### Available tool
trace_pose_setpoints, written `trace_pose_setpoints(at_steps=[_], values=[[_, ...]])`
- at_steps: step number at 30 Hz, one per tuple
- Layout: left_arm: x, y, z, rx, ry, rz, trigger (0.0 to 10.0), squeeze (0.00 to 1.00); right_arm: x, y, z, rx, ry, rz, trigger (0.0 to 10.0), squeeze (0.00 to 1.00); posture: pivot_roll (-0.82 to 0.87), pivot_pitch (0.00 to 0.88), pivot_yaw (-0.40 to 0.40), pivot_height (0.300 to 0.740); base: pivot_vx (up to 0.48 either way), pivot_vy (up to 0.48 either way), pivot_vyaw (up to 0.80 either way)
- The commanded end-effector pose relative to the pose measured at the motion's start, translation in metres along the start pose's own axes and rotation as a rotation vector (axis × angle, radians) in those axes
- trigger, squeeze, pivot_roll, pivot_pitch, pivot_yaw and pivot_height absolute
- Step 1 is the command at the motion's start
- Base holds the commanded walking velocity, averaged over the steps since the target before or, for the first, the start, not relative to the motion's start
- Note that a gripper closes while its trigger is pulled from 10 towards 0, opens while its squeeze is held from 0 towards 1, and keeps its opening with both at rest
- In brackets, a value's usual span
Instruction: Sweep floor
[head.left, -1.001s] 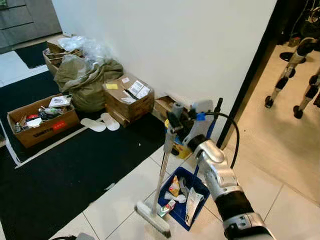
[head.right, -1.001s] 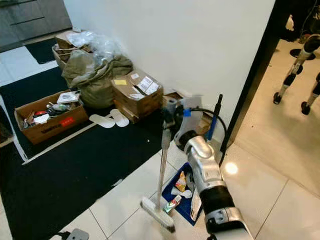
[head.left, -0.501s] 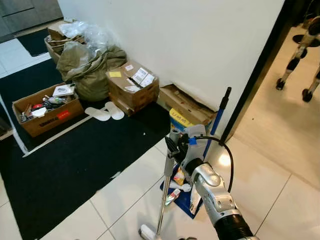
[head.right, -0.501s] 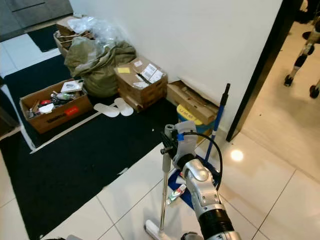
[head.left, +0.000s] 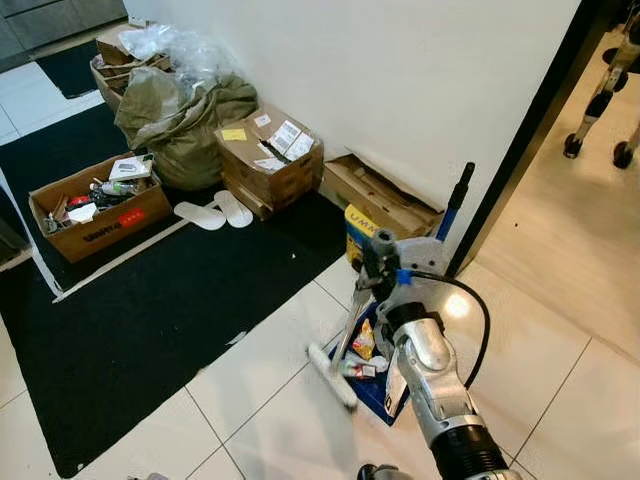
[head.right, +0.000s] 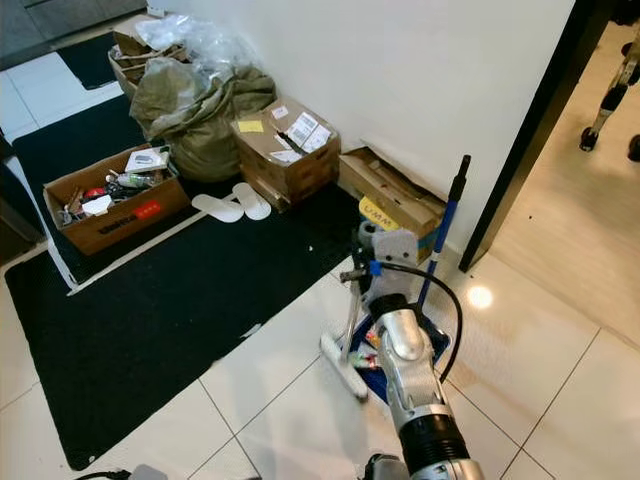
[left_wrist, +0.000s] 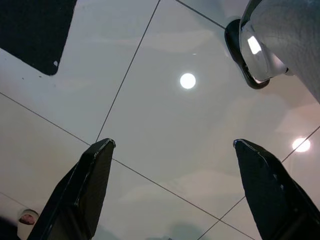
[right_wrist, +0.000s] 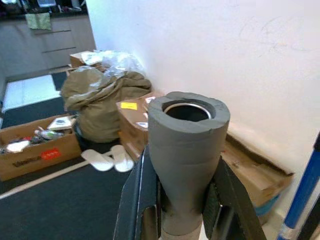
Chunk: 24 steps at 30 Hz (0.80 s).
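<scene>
Right gripper (right_wrist: 181, 210) jaws clamped on broom (head.left: 352, 322) grip; shaft runs down-left to its head on the floor (head.left: 260, 400), touching blue dustpan (head.left: 378, 388). Left gripper (left_wrist: 175, 195) jaws apart, idle.

Silver right arm (head.left: 430, 350), black wrist band, looping black cable (head.left: 478, 310), blue tag.
</scene>
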<state>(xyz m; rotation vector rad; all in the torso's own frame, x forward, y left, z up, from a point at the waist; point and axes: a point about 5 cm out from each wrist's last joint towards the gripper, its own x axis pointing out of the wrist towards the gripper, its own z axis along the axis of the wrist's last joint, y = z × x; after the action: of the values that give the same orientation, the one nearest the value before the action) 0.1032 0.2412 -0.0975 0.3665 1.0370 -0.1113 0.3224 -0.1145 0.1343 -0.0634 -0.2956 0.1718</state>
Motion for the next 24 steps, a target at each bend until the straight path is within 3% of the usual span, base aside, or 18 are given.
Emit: trace_pose_setpoints(at_steps=[1, 4, 11, 24], values=[[-0.005, 0.006, -0.014, 0.012, 0.044, 0.004, 10.0, 0.00, 0.001, 0.001, 0.002, -0.092, -0.034, 0.015, 10.0, 0.00, 0.03, 0.227, 0.064, 0.740, 0.000, 0.000, 0.00], [-0.005, 0.007, -0.015, 0.013, 0.047, 0.006, 10.0, 0.00, 0.002, 0.000, 0.002, -0.163, -0.052, 0.026, 10.0, 0.00, 0.03, 0.226, 0.065, 0.740, 0.000, 0.000, 0.00], [-0.005, 0.007, -0.013, 0.012, 0.044, 0.006, 10.0, 0.00, 0.005, 0.001, 0.009, -0.213, -0.106, 0.034, 10.0, 0.00, 0.03, 0.225, 0.066, 0.740, 0.000, 0.000, 0.00], [-0.004, 0.005, -0.011, 0.012, 0.041, 0.003, 10.0, 0.00, 0.011, -0.002, 0.018, -0.206, -0.160, 0.013, 10.0, 0.00, 0.02, 0.212, 0.056, 0.740, 0.000, 0.000, 0.00]])
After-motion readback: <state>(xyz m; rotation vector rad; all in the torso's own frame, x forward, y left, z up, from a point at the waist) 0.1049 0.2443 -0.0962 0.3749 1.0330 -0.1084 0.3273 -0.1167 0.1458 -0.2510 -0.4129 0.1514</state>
